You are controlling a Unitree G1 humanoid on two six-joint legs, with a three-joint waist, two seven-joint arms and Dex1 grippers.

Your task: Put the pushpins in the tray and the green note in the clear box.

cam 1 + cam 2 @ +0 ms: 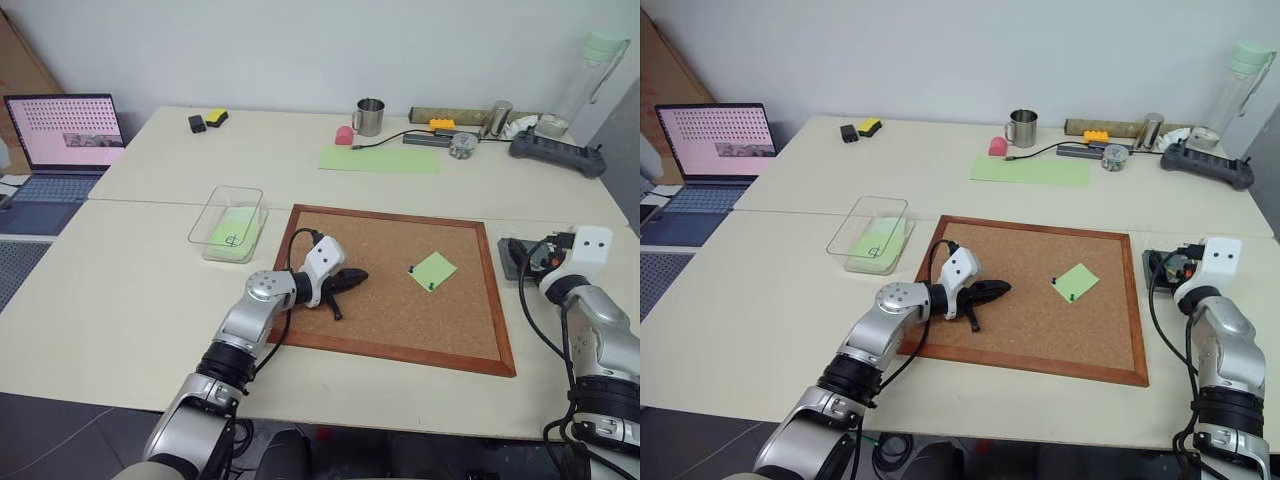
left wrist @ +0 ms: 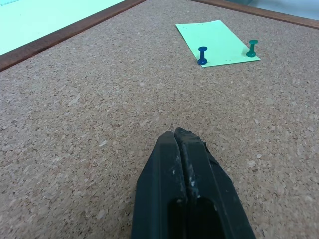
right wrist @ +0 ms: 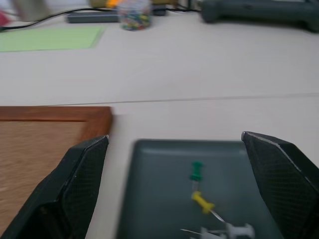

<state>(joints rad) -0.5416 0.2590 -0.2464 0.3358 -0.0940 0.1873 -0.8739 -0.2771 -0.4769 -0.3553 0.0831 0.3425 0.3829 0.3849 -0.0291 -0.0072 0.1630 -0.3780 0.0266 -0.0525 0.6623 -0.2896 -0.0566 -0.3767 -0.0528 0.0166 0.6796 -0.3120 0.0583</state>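
Near the centre of the head view, the left gripper (image 1: 350,277) lies low over the cork board (image 1: 380,320), its fingers pressed together with nothing between them, pointing right toward the green note (image 1: 432,270). That note sits right of centre on the board, fixed by two pushpins (image 2: 203,55), one blue and one green, at its edge. At the right edge of the frame, the right gripper (image 3: 174,164) hangs level above the tray (image 3: 149,199), fingers spread wide and holding nothing. Green, yellow and white pins lie loose in the tray.

From the head view the tray is largely hidden behind the right wrist, and its contents cannot be made out there. The clear box (image 1: 228,222), left of the board, holds a green note with a black scribble.

All items rest on a pale table; along its far edge stand a metal mug (image 1: 370,117), a large green sheet (image 1: 380,158) and a power strip (image 1: 558,153). A laptop (image 1: 60,140) sits at upper left.
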